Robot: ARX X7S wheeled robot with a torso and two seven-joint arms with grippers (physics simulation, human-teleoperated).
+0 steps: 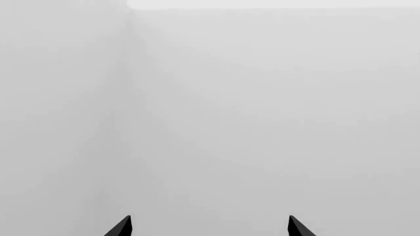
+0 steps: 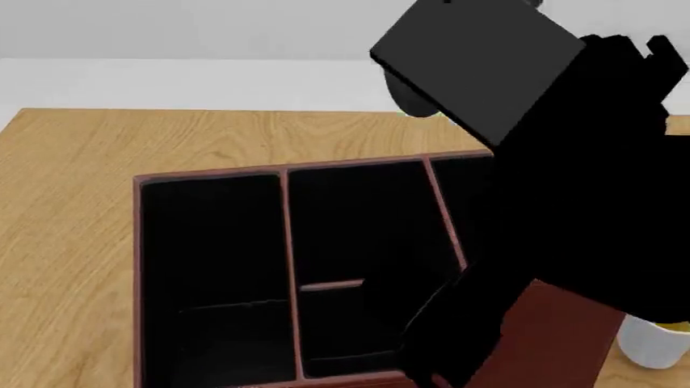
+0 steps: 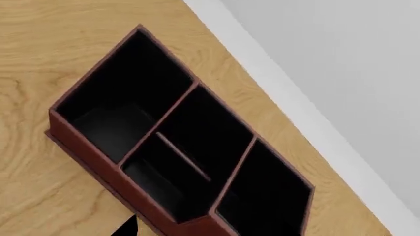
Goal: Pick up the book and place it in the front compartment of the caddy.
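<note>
No book shows above the caddy [image 2: 283, 234] beside the dark right arm, whose grip is hidden, while the left gripper [image 1: 210, 227] is spread, holding nothing

Head view: right arm [image 2: 582, 202] covers right part of caddy [image 2: 216, 182]; right-hand cell mostly hidden, near rim cut off at bottom edge. Mug [image 2: 652, 339] at lower right cut by frame edges, only white side and a yellow trace visible. Right gripper not discernible within black mass; book not identifiable.

Right wrist view: one dark fingertip [image 3: 126, 227] at bottom edge, remainder out of frame; jaw state undeterminable.

Left wrist view: only two fingertips [image 1: 121, 227] visible at bottom edge, apart.
</note>
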